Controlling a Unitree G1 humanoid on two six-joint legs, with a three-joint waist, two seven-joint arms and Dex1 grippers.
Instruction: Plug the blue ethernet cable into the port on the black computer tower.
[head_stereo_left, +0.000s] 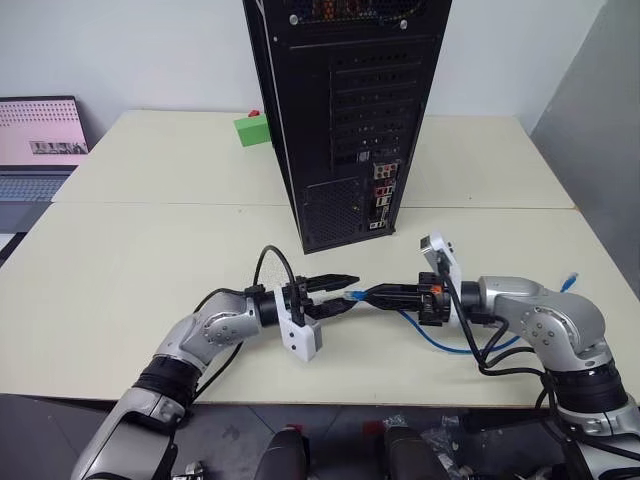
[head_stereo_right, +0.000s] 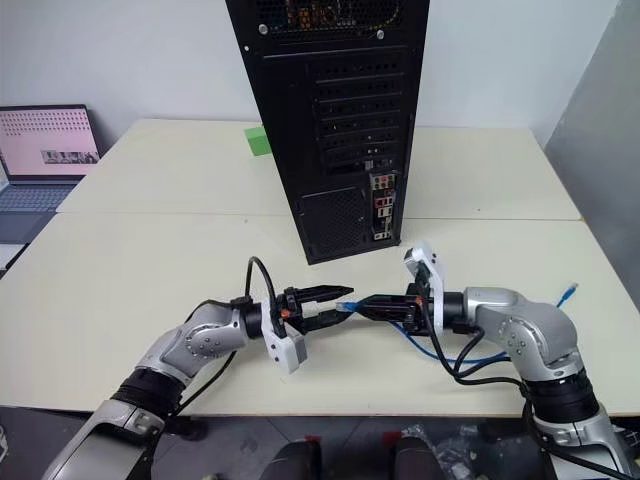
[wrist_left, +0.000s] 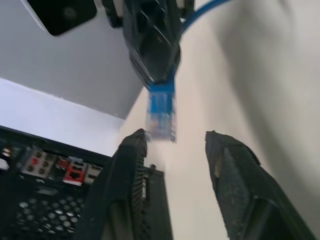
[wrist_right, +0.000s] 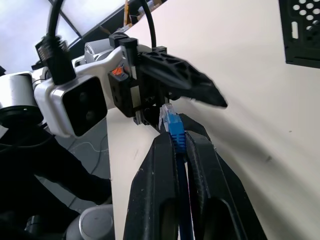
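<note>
Cable end held between the two grippers, in front of the tower

The blue ethernet cable is clamped near its plug by the right gripper, whose fingers are clenched on the cord so the clear-tipped blue plug juts out past them, above the table. The left gripper faces it with its jaws parted; the plug sits at the mouth of the gap, touching neither finger as far as can be seen. The rest of the cable loops on the table beside the right arm, its far plug lying near the table's right edge. The black computer tower stands just behind the grippers, the port cluster low on its back, unobstructed. A green block and a laptop sit further left. No writing is readable.
</note>
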